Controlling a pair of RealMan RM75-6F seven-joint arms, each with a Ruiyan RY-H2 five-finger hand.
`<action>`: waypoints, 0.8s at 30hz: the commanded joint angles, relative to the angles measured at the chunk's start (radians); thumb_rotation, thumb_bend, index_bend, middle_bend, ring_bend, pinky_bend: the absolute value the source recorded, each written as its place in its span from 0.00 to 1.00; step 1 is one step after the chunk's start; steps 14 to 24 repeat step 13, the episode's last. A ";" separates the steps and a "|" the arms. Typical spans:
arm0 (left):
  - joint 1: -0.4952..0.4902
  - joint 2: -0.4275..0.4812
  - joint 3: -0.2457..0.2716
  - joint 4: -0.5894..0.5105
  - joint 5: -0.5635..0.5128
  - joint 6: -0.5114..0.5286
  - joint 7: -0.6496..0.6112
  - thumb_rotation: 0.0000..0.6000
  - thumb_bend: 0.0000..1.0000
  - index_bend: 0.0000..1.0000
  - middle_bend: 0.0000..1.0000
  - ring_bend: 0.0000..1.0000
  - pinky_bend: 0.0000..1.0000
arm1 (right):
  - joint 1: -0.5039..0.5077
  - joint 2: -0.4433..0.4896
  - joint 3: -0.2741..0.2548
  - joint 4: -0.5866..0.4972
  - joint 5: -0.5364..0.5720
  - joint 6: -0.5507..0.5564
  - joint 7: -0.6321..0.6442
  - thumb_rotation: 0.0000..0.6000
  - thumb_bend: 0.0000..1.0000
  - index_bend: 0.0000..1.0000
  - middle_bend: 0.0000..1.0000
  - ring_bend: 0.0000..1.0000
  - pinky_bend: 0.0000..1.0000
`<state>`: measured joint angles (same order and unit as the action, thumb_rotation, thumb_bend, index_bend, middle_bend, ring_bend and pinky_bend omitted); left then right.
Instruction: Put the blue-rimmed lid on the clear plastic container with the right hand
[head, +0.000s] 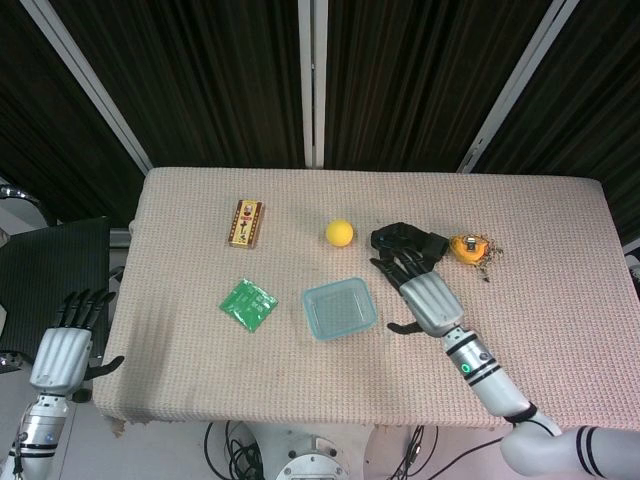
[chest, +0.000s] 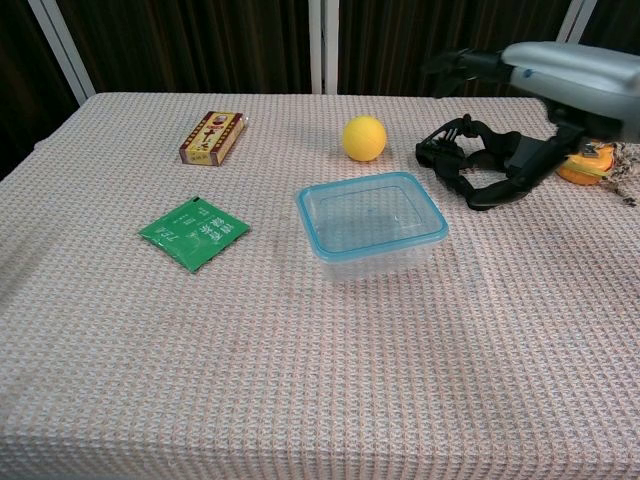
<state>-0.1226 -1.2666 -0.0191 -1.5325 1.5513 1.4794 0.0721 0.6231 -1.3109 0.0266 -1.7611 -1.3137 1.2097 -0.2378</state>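
Lid sits on the clear tub; right hand hangs empty beside it

The blue-rimmed lid (chest: 371, 213) rests on the plastic container (chest: 377, 255) at mid-table, apparently seated, while the right hand (head: 424, 293), fingers spread and holding nothing, hangs just right of it, above a black strap (chest: 478, 166). The left hand (head: 68, 345), also spread and empty, waits off the table's edge, far left of the container. Thin, light and slippery-looking, the lid would likely flex; its raised rim seems the surest hold. Around the container: one yellow ball (chest: 364, 137), one green packet (chest: 194, 232), one small box (chest: 213, 137), one orange object (head: 468, 247).
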 joint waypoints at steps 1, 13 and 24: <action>-0.002 -0.001 -0.003 0.000 0.002 0.003 0.008 1.00 0.00 0.08 0.06 0.00 0.00 | -0.176 0.092 -0.088 -0.013 -0.083 0.194 0.041 1.00 0.03 0.00 0.09 0.00 0.00; 0.002 -0.002 -0.009 -0.032 -0.005 0.017 0.062 1.00 0.00 0.08 0.06 0.00 0.00 | -0.495 0.118 -0.172 0.117 -0.179 0.509 0.223 1.00 0.04 0.00 0.00 0.00 0.00; 0.002 -0.002 -0.009 -0.032 -0.005 0.017 0.062 1.00 0.00 0.08 0.06 0.00 0.00 | -0.495 0.118 -0.172 0.117 -0.179 0.509 0.223 1.00 0.04 0.00 0.00 0.00 0.00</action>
